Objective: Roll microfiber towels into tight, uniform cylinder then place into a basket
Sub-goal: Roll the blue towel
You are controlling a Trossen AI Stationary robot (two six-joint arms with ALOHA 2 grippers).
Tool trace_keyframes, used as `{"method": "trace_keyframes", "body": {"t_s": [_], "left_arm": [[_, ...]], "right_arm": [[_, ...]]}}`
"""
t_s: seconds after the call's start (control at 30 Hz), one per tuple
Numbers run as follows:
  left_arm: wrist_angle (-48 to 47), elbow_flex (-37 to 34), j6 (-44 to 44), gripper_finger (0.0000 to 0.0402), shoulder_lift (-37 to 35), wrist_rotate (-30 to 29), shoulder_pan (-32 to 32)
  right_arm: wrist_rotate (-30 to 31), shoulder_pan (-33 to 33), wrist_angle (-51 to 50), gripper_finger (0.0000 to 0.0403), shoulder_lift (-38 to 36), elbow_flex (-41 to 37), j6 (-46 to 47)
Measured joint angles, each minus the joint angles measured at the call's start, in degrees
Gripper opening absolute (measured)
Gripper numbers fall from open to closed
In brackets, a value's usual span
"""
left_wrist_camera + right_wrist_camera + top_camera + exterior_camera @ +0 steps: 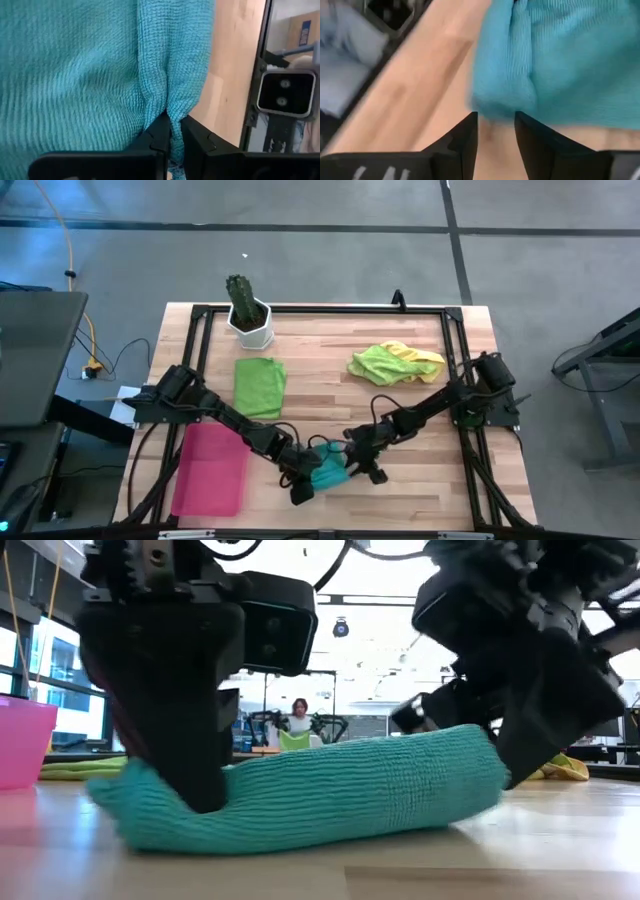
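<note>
We see the teal towel [328, 473] lying spread out with one edge folded over on the pale wooden desk [420, 470], its knit showing fine parallel ridges in the low view. The left gripper [172, 137] pinches one end of the fold: in its wrist view the two dark fingers [161, 134] stand clenched on a thin fold of the teal cloth, which bunches into a crease just ahead of them. The right gripper [496, 132] sits at the fold's other end, its fingers apart with bare desk between them and the towel's edge just ahead of the tips; it grasps nothing.

Away from the left gripper, on its outer side, lies the basket [210, 470], a flat, shallow pink-red rectangle; nothing shows inside it. Beyond the left gripper, farther up the desk, a green towel [260, 385] lies flat and roughly square. Beyond that stands a white faceted pot [250, 327] holding a dark green cactus [240, 295]. Farther up the desk from the right gripper, a lime towel [380, 363] lies crumpled in a loose heap, touching a yellow towel [425, 360] that pokes out from behind it.

In the low view a person [299, 720] shows far off in the room.
</note>
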Motion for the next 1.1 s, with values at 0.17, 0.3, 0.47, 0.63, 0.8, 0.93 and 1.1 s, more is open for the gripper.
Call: {"method": "trace_keyframes", "body": {"t_s": [0.17, 0.3, 0.47, 0.63, 0.8, 0.93, 1.1], "left_arm": [[0.06, 0.00, -0.31, 0.0020, 0.00, 0.49, 0.14], [-0.11, 0.02, -1.42, 0.0020, -0.02, 0.58, 0.14], [-0.14, 0.02, -1.50, 0.0020, -0.02, 0.43, 0.44], [-0.17, 0.02, -2.53, 0.0021, -0.02, 0.73, 1.21], [-0.22, 0.02, -2.54, 0.0021, -0.04, 1.50, 1.67], [-0.20, 0.02, -2.41, 0.0022, -0.04, 1.61, 1.67], [-0.18, 0.03, -2.34, 0.0022, -0.07, 1.77, 1.71]], "right_arm": [[9.61, 1.95, -3.41, 0.0118, -3.40, 0.06, -15.15], [14.24, 4.93, -2.11, 0.0110, -3.58, 0.13, -26.35], [19.43, 7.46, -1.75, 0.0095, -3.59, 0.18, -30.28], [20.19, 9.28, 1.93, 0.0083, -3.63, 0.23, -30.71], [20.05, 10.14, 3.26, 0.0094, -3.72, 0.33, -28.14], [20.18, 10.85, 4.21, 0.0128, -3.72, 0.33, -19.46], [20.11, 12.82, 8.74, 0.0177, -3.06, 0.38, -19.33]]}}
